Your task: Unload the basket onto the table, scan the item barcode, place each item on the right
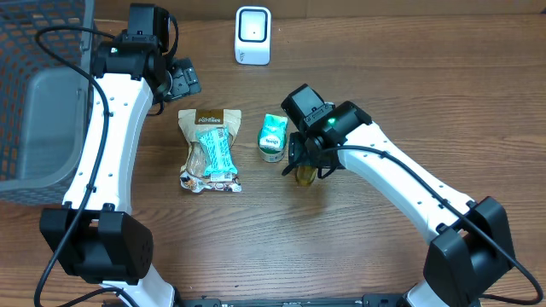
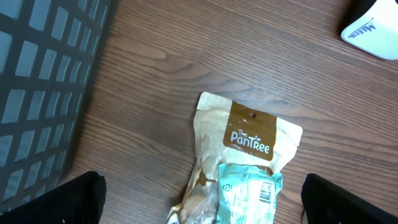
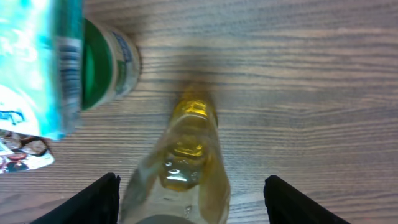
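Clear plastic bottle of yellow liquid (image 3: 186, 155) sits on the wooden table (image 3: 298, 74) just beside the green-lidded white tub (image 3: 109, 62), its long axis running straight out between the right gripper's (image 3: 191, 183) spread, not visibly clamped jaws, while the left gripper (image 2: 202, 179) hangs released well away from the tub.

This looks like a mock shop checkout on a robot test bench. A white barcode scanner (image 1: 252, 34) stands at the far edge of a wood-grain table (image 1: 409, 77), with a dark grid-walled shopping basket (image 1: 38, 34) at one side. Packaged groceries lie between: a snack pouch (image 1: 209, 149), a green-lidded tub (image 3: 106, 62) and a bottle of yellow liquid (image 3: 186, 155).
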